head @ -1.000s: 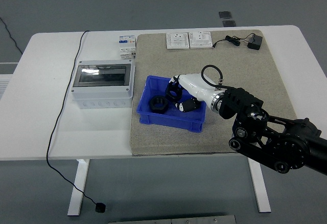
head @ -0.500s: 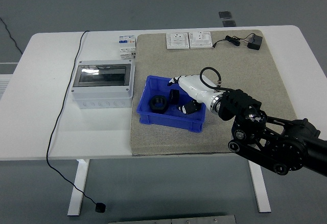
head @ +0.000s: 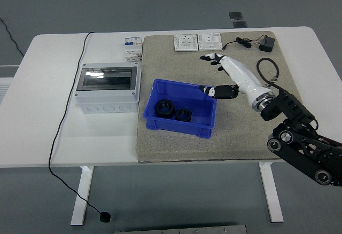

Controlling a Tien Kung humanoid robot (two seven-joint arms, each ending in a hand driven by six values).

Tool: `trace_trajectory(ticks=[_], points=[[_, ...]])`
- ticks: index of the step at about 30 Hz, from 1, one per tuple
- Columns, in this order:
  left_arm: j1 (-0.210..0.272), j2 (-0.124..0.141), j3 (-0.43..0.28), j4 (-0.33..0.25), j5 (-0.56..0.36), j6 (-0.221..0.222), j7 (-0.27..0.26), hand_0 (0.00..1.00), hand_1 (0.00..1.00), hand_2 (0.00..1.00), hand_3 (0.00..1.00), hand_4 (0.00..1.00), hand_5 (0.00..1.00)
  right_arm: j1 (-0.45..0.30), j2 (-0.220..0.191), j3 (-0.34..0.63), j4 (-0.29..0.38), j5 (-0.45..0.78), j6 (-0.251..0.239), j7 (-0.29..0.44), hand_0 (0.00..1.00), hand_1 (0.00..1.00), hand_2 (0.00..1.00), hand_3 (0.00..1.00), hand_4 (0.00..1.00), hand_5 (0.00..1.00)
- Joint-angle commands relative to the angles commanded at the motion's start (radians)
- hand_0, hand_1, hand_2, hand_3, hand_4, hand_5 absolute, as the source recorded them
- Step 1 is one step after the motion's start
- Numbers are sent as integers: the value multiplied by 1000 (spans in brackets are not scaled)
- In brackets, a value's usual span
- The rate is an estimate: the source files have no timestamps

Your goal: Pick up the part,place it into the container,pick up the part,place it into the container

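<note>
A blue container (head: 161, 125) sits on the grey mat, holding two black ring-shaped parts: one (head: 163, 108) at its left and one (head: 183, 114) near its middle. My right hand (head: 215, 73), white with black fingertips, hovers over the mat just right of the container's far right corner. Its fingers (head: 207, 57) are spread and hold nothing. The black right arm (head: 299, 138) comes in from the lower right. My left arm is out of view.
A grey electrical box (head: 107, 88) with a clear lid stands left of the container. Two white wall sockets (head: 197, 42) and a black adapter with cable (head: 265, 44) lie at the mat's far edge. A small breaker (head: 133, 47) sits behind the box. A black cable (head: 67, 116) runs down the table's left.
My right hand has let go of the second black part inside the container and pulled up and to the right, out of the bin. The part now rests near the container's middle.
</note>
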Motion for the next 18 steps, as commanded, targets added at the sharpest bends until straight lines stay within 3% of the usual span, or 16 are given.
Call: trace_trajectory(ticks=[1, 5, 6, 7, 11, 18], points=[[1, -1, 3, 0, -5, 1, -1, 719, 588, 707, 547, 560, 473, -24, -2, 27, -18, 30, -3, 27, 556, 582, 658, 648, 816, 473], [4, -6, 12, 0, -19, 1, -3, 719, 588, 707, 547, 560, 473, -141, 30, 161, -63, 182, 47, 163, 556, 582, 658, 648, 816, 473], [5, -8, 14, 0, -19, 0, -3, 719, 588, 707, 547, 560, 473, -169, 46, 192, -68, 222, 60, 195, 556, 582, 658, 648, 816, 473], [5, -11, 15, 0, -17, -1, -4, 719, 588, 706, 546, 560, 473, -193, 64, 221, -71, 258, 72, 224, 565, 560, 643, 639, 840, 538], [0, -13, 16, 0, -3, -6, -7, 719, 588, 706, 546, 560, 473, -268, 91, 311, -67, 405, 111, 319, 565, 560, 643, 639, 840, 538], [-6, -7, 20, 0, -1, -6, -11, 719, 590, 708, 547, 560, 473, -293, 86, 356, -52, 655, 123, 372, 585, 566, 640, 639, 842, 559]])
